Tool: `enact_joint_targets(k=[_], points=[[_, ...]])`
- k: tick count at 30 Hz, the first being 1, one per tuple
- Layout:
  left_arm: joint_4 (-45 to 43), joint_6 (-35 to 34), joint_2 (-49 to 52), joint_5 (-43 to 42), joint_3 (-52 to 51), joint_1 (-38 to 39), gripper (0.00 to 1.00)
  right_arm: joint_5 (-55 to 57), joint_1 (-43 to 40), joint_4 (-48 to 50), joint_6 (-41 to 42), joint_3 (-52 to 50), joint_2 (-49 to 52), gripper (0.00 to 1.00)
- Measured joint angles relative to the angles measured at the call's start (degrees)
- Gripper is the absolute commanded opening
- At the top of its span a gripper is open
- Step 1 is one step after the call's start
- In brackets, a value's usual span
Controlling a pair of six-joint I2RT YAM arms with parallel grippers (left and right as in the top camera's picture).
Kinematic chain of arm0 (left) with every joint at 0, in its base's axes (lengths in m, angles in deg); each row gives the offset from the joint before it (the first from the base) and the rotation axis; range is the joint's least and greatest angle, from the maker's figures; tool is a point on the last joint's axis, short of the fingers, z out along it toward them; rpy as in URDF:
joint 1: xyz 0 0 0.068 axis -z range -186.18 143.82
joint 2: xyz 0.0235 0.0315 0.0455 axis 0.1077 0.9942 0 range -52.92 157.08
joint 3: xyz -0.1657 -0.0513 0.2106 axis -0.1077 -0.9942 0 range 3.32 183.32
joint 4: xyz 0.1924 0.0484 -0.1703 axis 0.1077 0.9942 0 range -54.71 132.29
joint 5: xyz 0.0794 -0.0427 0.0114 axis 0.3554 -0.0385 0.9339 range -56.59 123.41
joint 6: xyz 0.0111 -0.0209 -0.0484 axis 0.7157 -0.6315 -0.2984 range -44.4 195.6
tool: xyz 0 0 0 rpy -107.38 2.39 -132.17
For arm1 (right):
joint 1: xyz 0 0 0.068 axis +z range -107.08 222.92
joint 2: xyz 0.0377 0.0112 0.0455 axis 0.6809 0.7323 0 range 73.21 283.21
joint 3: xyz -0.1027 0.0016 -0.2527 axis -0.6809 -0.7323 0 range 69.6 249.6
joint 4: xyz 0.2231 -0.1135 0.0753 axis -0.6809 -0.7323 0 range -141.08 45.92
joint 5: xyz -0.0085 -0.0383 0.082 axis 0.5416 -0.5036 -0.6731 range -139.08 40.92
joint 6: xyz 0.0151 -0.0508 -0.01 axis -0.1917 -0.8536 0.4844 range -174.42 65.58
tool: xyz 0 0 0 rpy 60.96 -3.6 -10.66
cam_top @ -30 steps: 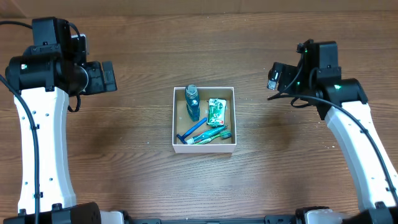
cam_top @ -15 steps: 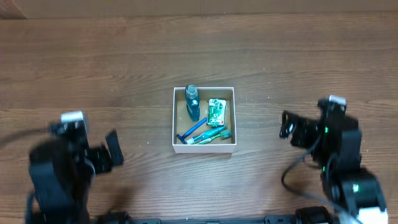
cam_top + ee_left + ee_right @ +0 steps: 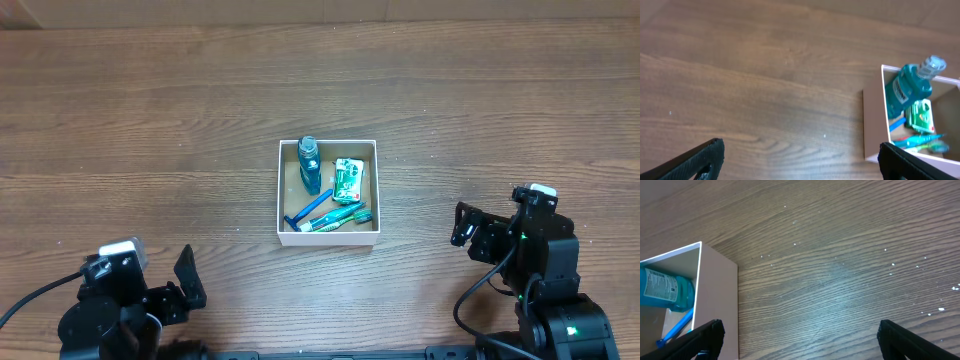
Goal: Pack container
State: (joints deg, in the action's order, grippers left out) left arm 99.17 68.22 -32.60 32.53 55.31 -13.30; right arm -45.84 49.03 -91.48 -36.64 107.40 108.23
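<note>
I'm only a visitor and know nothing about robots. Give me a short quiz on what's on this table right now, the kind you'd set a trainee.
1. True or false: the blue bottle lies inside the container.
2. Where is the green packet? A) on the bare wood outside the box; B) in the container, beside the blue bottle; C) between a gripper's fingers.
3. What do the left gripper and the right gripper hold?

Key: 1 true. 2 B. 3 Nothing: both are open and well away from the container.
</note>
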Motion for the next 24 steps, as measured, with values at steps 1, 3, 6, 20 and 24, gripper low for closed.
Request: enact_joint_targets(k=[1, 3, 6, 20, 24], points=[[0.92, -0.02, 0.00, 0.00, -0.02, 0.00, 1.00, 0.00, 0.00, 0.00, 0.00, 0.00, 0.00, 1.00], [3.02, -0.02, 0.00, 0.00, -0.13, 0.00, 1.00, 0.00, -0.02, -0.02, -0.02, 0.00, 0.00, 1.00], [4.98, -0.02, 0.00, 0.00, -0.22, 0.00, 1.00, 0.00, 0.00, -0.02, 0.00, 0.00, 0.00, 1.00], [5.16, -0.02, 0.00, 0.00, -0.26, 0.00, 1.00, 0.72, 0.00, 5.03, -4.37, -10.86, -26.51, 1.00], [5.14, -0.02, 0.00, 0.00, -0.26, 0.00, 1.00, -1.38, -0.02, 18.25, -5.05, -22.60, -33.88, 1.00]])
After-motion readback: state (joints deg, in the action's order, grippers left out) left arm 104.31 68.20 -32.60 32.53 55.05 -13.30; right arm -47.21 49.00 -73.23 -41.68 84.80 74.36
